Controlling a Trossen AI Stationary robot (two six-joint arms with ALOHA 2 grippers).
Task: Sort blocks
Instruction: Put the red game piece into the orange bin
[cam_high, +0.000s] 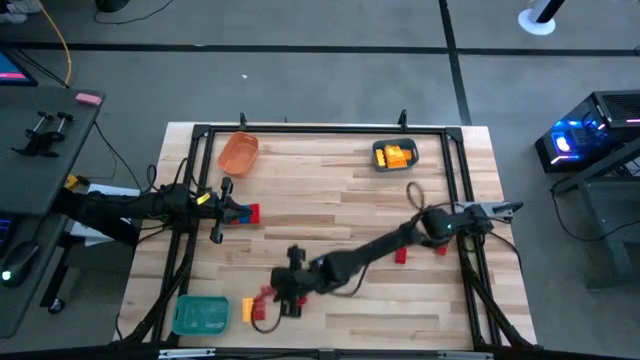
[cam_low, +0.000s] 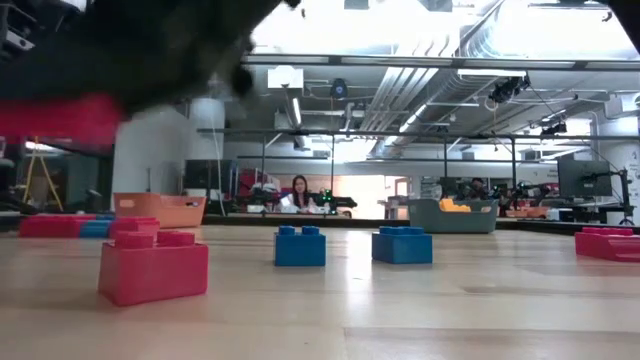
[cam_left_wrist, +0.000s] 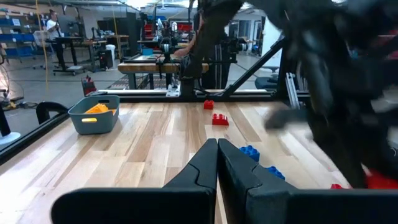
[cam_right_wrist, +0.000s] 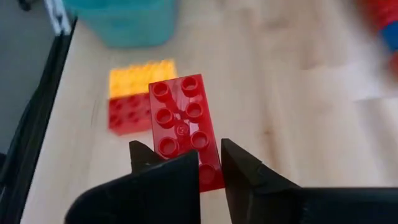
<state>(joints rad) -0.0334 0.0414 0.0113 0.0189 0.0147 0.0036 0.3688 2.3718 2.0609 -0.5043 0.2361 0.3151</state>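
My right gripper (cam_right_wrist: 209, 158) is shut on a red two-by-four studded block (cam_right_wrist: 183, 118), near the table's near-left area (cam_high: 288, 292). Below it a joined yellow-and-red block (cam_right_wrist: 138, 94) lies flat on the wood next to the green tray (cam_high: 200, 315). My left gripper (cam_left_wrist: 217, 163) is shut and empty, high over the left half of the table (cam_high: 228, 208), with a red block (cam_high: 251, 212) just beside it. Blue blocks (cam_left_wrist: 249, 151) and red blocks (cam_left_wrist: 219, 119) rest flat on the table ahead of it. My right gripper pinches the red block at one short end (cam_right_wrist: 204, 163), one finger (cam_right_wrist: 166, 167) on each long side. The studs face the camera and the block's length runs on ahead of the fingers. In the low view the block (cam_low: 60, 118) hangs clear above the table.
An orange tray (cam_high: 238, 152) sits at the far left and a grey tray holding yellow blocks (cam_high: 395, 155) at the far right. Two red blocks (cam_high: 401, 257) lie near the right arm's base. Black frame rails (cam_high: 460, 170) border the table. People stand in the room beyond.
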